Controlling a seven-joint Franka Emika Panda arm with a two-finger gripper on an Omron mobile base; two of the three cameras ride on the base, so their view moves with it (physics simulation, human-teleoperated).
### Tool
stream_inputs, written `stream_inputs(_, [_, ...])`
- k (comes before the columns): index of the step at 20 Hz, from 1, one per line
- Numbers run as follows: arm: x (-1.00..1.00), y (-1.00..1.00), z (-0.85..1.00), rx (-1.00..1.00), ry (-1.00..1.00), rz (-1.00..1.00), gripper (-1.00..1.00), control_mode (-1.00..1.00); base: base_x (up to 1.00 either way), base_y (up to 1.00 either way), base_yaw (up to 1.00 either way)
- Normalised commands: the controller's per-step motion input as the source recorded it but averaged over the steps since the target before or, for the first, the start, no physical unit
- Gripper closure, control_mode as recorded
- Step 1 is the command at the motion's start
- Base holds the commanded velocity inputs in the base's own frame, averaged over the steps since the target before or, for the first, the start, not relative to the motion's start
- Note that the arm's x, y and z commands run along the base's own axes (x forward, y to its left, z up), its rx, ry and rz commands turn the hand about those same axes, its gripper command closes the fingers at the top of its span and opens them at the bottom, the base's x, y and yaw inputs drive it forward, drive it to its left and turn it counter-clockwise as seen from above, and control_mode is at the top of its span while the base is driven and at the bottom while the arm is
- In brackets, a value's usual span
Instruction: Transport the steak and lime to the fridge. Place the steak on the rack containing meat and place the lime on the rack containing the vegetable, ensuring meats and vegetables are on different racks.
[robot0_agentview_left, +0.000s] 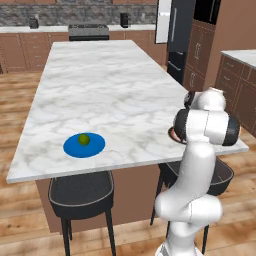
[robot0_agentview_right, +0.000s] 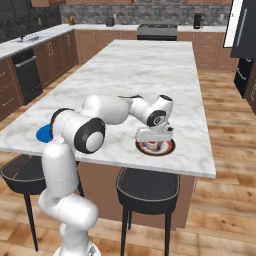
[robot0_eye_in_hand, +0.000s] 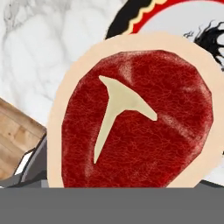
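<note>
Jaws (robot0_agentview_right: 153, 145) hanging low over a round plate (robot0_agentview_right: 167, 148) near the desk's near edge, pointing down at it; closed on the steak. Steak (robot0_eye_in_hand: 135, 127) held in the jaws, close up in the hand view: red flesh, pale fat rim, white T-shaped bone mark. Steak held up above the plate, whose black edge, red ring and pale centre are showing beyond the meat's far side. In the right base view, a small patch of the meat (robot0_agentview_right: 151, 145) appearing under the hand, at the plate's middle.

Lime (robot0_agentview_left: 83, 139) sitting well apart from the jaws, off to their left along the desk's near edge, on a blue plate (robot0_agentview_left: 97, 146). Smooth and yellow-green, resting near the blue plate's centre.

Marble desk (robot0_agentview_left: 105, 85) stretching away beyond the jaws. Two dark stools (robot0_agentview_right: 148, 186) standing below the near edge, one almost under the jaws, the other under the lime's side.

Fridge (robot0_agentview_left: 180, 37) standing far beyond the jaws and to their right, off beyond the desk's right side; black body, one pale door panel showing.
</note>
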Motion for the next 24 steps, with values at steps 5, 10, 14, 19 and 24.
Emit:
stream_inputs(5, [-0.99,0.55,0.78,-0.11,-0.03,-0.06,1.00,-1.00,0.00,0.00,0.00])
stream_inputs(10, [-0.98,0.66,0.83,-0.02,-0.02,-0.10,1.00,-1.00,0.00,0.00,0.00])
stream_inputs(14, [-0.97,0.60,0.75,0.00,-0.07,-0.13,1.00,-1.00,0.00,0.00,0.00])
stream_inputs(19, [-0.98,0.56,0.53,-0.03,-0.30,-0.07,1.00,-1.00,0.00,0.00,0.00])
stream_inputs(24, [-0.98,0.44,0.47,0.00,-0.41,-0.04,1.00,-1.00,0.00,0.00,0.00])
